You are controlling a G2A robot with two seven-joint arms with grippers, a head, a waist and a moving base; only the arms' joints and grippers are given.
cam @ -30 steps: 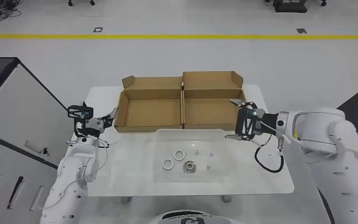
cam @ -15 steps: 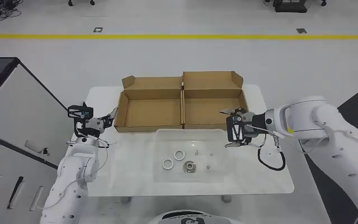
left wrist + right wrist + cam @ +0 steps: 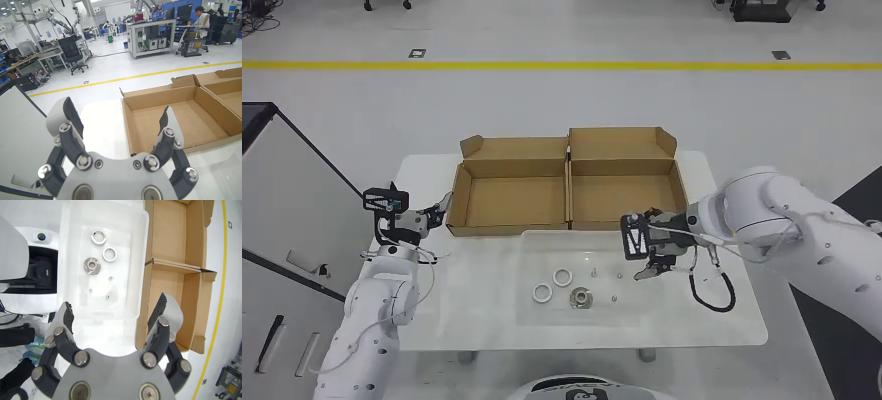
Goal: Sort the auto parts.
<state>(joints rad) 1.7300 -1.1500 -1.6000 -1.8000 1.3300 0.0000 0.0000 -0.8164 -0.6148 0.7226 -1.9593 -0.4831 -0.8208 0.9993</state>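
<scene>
A white tray (image 3: 527, 240) (image 3: 140, 275) sits mid-table. It holds two metal rings (image 3: 563, 277) (image 3: 542, 293) (image 3: 98, 237) (image 3: 109, 254), a flanged hub (image 3: 583, 297) (image 3: 92, 266) and three small nuts (image 3: 110, 278) (image 3: 90, 290) (image 3: 107, 297). My right gripper (image 3: 634, 247) (image 3: 115, 302) hangs open and empty over the tray's right end, just short of the nuts. At the table's left edge my left gripper (image 3: 440, 212) (image 3: 116, 105) is open and empty, facing the left cardboard box (image 3: 512, 200) (image 3: 170, 123).
Two open, empty cardboard boxes stand side by side behind the tray, the right box (image 3: 622, 195) (image 3: 164, 291) closest to my right gripper. Bare white tabletop (image 3: 712, 310) lies right of the tray and along the front.
My right gripper has travelled left from the table's right side to above the tray's right end, staying open. The left arm has kept still.
</scene>
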